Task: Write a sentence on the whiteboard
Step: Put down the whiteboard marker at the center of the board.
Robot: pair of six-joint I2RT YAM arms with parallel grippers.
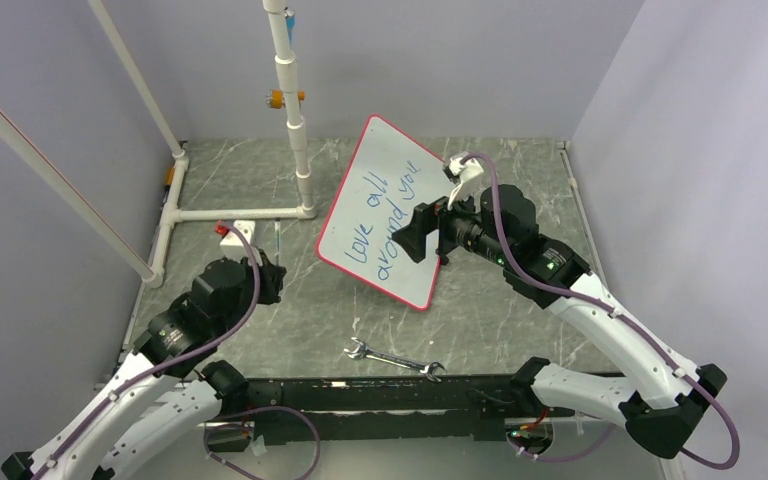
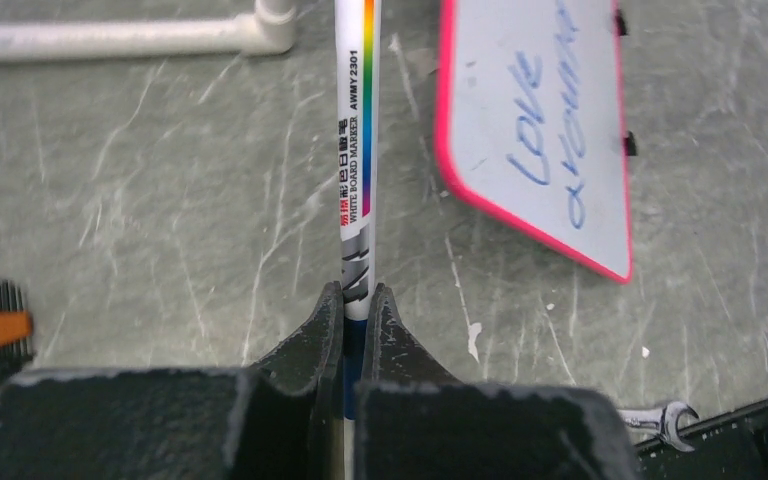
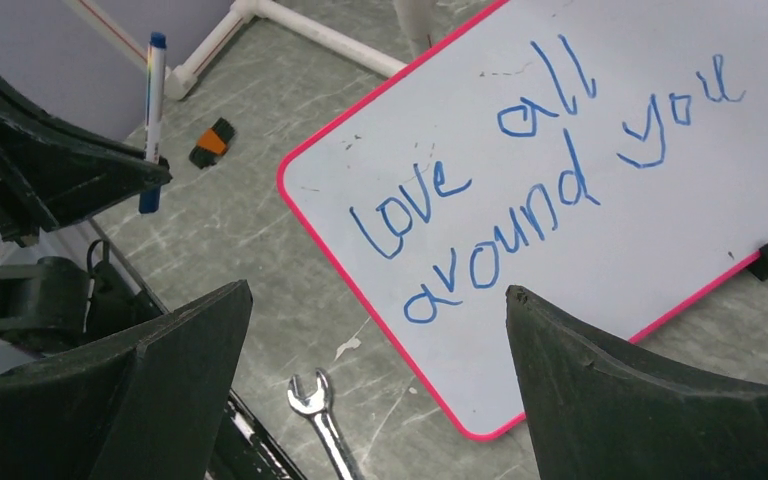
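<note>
Since the sentence [image 3: 520,180], "love all around you", already fills two blue lines on the whiteboard [image 1: 380,145], the writing looks complete, and the way both hands sit fits that reading. Clamped narrow, the left gripper [image 2: 357,300] holds the marker [image 2: 356,150] by the lower barrel, the pen running straight out past the fingertips. Its far end leaves the left wrist view, so I cannot tell there whether the tip is capped. The board lies ahead and to the right of this hand, its red rim apart from the pen with bare table [image 2: 160,200] between them. I judge that gap deliberate: ink held clear of the surface, no stray stroke.

The right gripper [image 3: 378,290] hangs over the board's near long edge, fingers spread wide with nothing between them. The words lie just beyond and below its fingertips. It does not touch the board; it hovers well above, not steadying it.

As for room, a white pipe frame [image 1: 240,213] runs ahead and left of the left hand, limiting any swing that way. A small orange-and-black object [image 3: 210,143] lies on the table just to that hand's left. Behind and below the right hand, near the board's closest corner but apart from its rim, lies a wrench [image 1: 392,358]. Grey walls [image 1: 680,120] close the far side and both flanks. The freest ground is the strip of table between the two hands and the patch to the right of the right hand.
</note>
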